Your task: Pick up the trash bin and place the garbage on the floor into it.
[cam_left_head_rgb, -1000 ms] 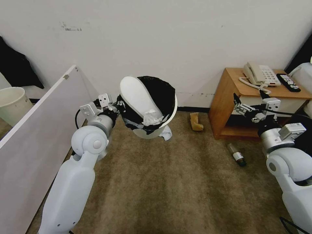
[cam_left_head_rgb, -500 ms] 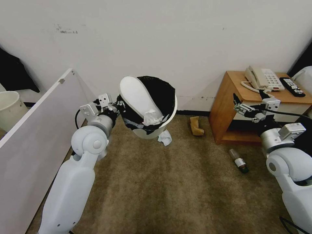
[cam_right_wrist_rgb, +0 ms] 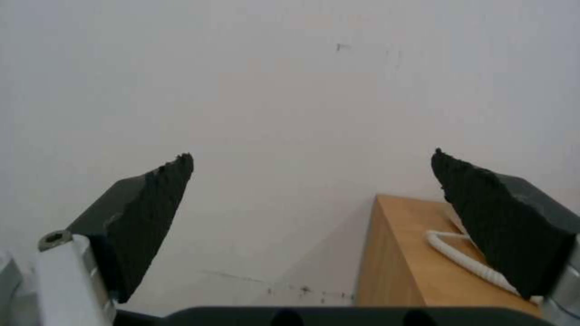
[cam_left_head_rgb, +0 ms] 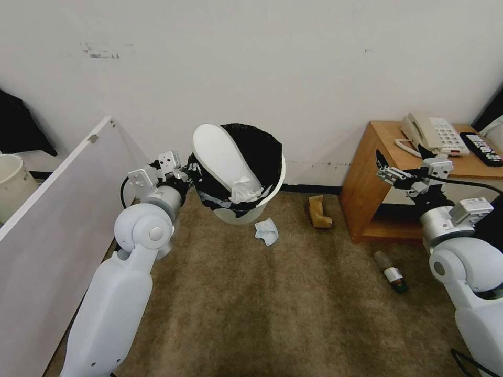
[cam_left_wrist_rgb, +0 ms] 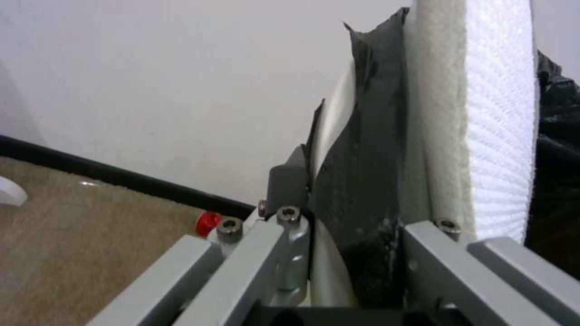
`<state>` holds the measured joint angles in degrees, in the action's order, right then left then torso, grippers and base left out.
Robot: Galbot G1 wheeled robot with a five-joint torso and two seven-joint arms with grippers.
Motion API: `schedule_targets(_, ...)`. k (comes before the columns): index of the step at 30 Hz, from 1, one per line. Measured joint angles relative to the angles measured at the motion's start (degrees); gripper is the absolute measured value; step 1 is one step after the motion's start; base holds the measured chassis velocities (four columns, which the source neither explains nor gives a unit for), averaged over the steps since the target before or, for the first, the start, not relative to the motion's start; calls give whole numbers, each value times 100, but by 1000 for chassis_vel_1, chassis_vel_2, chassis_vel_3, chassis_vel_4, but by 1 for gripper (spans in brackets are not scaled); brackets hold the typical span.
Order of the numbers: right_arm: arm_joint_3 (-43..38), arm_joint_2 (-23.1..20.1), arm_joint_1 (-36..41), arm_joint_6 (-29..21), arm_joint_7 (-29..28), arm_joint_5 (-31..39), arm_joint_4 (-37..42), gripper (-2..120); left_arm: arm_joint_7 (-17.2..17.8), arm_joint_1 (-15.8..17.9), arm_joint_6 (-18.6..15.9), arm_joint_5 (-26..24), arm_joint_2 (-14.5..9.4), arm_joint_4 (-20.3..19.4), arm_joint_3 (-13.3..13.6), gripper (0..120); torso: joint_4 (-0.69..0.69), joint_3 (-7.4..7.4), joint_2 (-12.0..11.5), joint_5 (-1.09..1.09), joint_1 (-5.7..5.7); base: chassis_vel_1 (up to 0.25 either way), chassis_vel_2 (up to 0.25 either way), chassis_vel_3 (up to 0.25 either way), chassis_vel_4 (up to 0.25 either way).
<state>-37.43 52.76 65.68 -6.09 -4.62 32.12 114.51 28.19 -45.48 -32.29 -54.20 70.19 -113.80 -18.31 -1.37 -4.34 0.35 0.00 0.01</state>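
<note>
Trash bin point(cam_left_head_rgb: 246, 207), small, white and lined with a black bag point(cam_left_head_rgb: 262, 152), hangs above the floor point(cam_left_head_rgb: 272, 303), tilted slightly and held at its rim by the left gripper point(cam_left_head_rgb: 195, 172). The left wrist view shows that gripper's fingers closed on the rim, one outside the wall and one inside against the bag. A white slipper point(cam_left_head_rgb: 220, 154) stands on end in the bin and sticks out well above the rim, with a crumpled tissue point(cam_left_head_rgb: 243, 189) at its foot.

The bin looks light and its thin plastic wall probably flexes, so a pinch at the rim seems the sensible hold; the slick bag between finger and wall may let it slip or swing. The tall slipper could tip out if the bin leans further.

Garbage on the carpet includes another tissue point(cam_left_head_rgb: 267, 230) just below and beside the bin, tan crumpled paper point(cam_left_head_rgb: 318, 211) near the black skirting strip, and a plastic bottle point(cam_left_head_rgb: 390, 270) lying on its side by the wooden side table point(cam_left_head_rgb: 367, 193). The tissue and paper are soft and will crush; the bottle is round and may roll, so its middle looks best to grasp.

The right gripper point(cam_left_head_rgb: 389, 170) hovers in front of the side table, fingers spread wide and empty. A phone point(cam_left_head_rgb: 432, 133) sits on the table.
</note>
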Motion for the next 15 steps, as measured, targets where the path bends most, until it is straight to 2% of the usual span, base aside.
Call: schedule_targets(15,-28,-9,3,16,8,18,32,100,5,12,0,0,10,0,-4,4,0,0,0,0,0,-83,81,82,-77)
